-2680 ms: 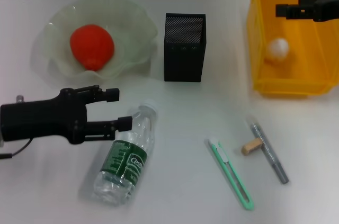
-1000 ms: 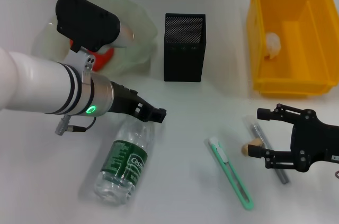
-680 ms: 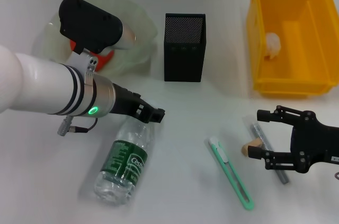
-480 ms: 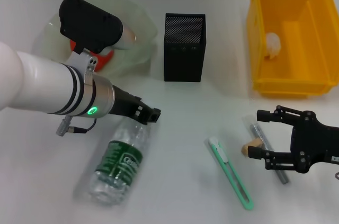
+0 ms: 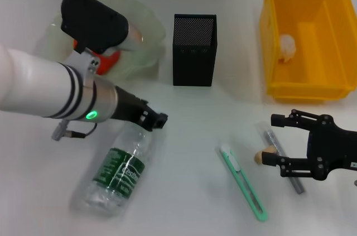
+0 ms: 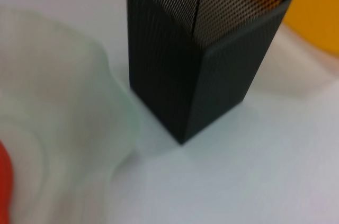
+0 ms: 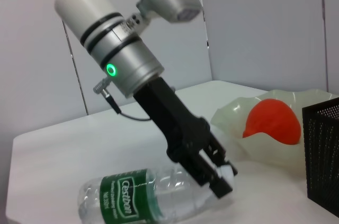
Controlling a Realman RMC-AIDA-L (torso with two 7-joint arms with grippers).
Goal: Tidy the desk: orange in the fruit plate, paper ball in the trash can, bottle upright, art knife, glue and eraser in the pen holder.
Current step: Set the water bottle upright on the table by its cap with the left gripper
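Observation:
The clear bottle [image 5: 114,173] with a green label lies on its side; my left gripper [image 5: 152,120] is shut on its neck, as the right wrist view confirms, bottle [image 7: 143,200] and left gripper [image 7: 218,173]. The orange [image 5: 106,60] sits in the pale green fruit plate [image 5: 146,30], partly behind my left arm. The paper ball [image 5: 285,46] lies in the yellow trash can [image 5: 304,88]. My right gripper [image 5: 274,140] is open at the tan eraser [image 5: 259,157] and the grey glue stick [image 5: 297,183]. The green art knife [image 5: 244,183] lies left of them. The black mesh pen holder [image 5: 193,49] stands behind.
My left wrist view shows the pen holder [image 6: 201,60] close up, with the fruit plate [image 6: 63,102] beside it and the trash can [image 6: 312,7] beyond. The white desk [image 5: 189,124] stretches between the bottle and the art knife.
The left gripper closed on the bottle's neck and the bottle's base swung left. The right arm came from over the trash can down to the eraser and glue, then held still.

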